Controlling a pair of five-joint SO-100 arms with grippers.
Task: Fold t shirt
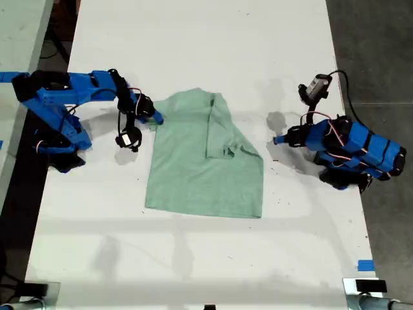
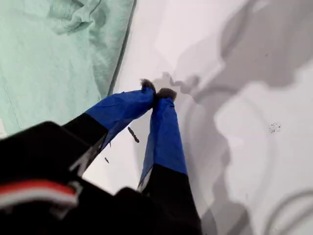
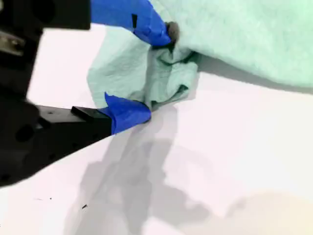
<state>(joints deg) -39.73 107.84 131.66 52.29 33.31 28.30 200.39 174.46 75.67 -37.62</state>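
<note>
mint t shirt (image 1: 200, 168) sleeve between my second hand's (image 3: 159, 73) spread fingers; my first hand (image 2: 157, 94) pressed together, apart.

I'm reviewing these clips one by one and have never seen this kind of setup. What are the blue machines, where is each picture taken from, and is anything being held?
These are two small blue robot arms on a white table. The exterior view looks down from above. The other two pictures come from cameras mounted on each arm's gripper.

A pale green t shirt lies between the arms, one sleeve already folded over its middle.

My second gripper, at the exterior view's left, has its jaws apart around a bunched bit of the shirt's sleeve, so it is not yet pinching it.

My first gripper, at the exterior view's right, is shut on nothing and sits on bare table beside the shirt's edge.
</note>
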